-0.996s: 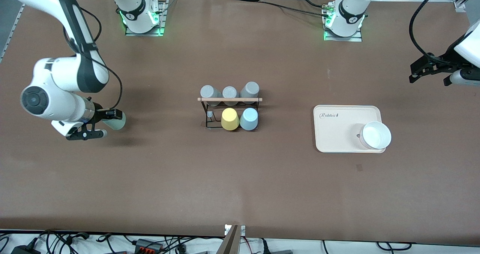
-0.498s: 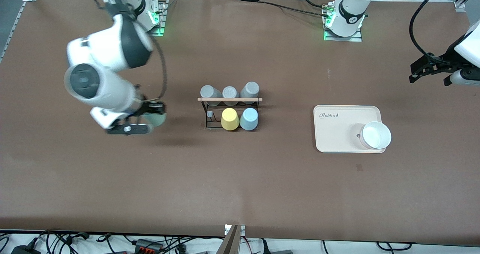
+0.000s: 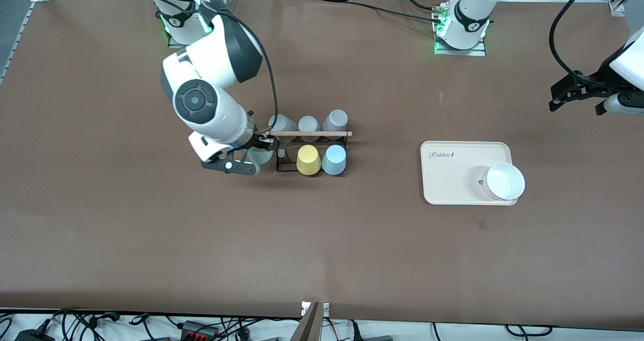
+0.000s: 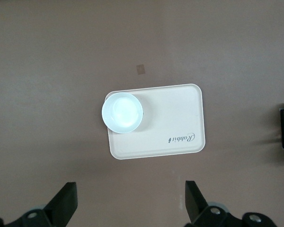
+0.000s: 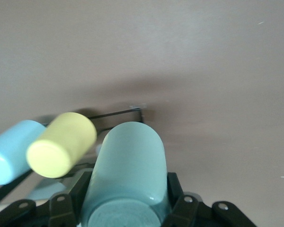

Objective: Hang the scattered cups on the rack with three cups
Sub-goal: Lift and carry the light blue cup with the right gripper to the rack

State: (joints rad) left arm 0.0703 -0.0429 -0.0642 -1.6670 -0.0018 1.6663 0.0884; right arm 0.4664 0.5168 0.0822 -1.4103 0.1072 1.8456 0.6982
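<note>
While its jaws clamp the pale mint green handleless tumbler (image 3: 259, 155), the right gripper (image 3: 251, 156) hangs just beside the small black wire-frame rack (image 3: 287, 167), which carries the light blue tumbler (image 3: 334, 160). Over the brown surface (image 3: 322, 240), the waiting left gripper (image 3: 578, 95) spreads its jaws wide, empty.

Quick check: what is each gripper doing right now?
Right gripper: shut on the mint green cup, beside the rack.
Left gripper: open, empty, waiting above the beige tray.
</note>
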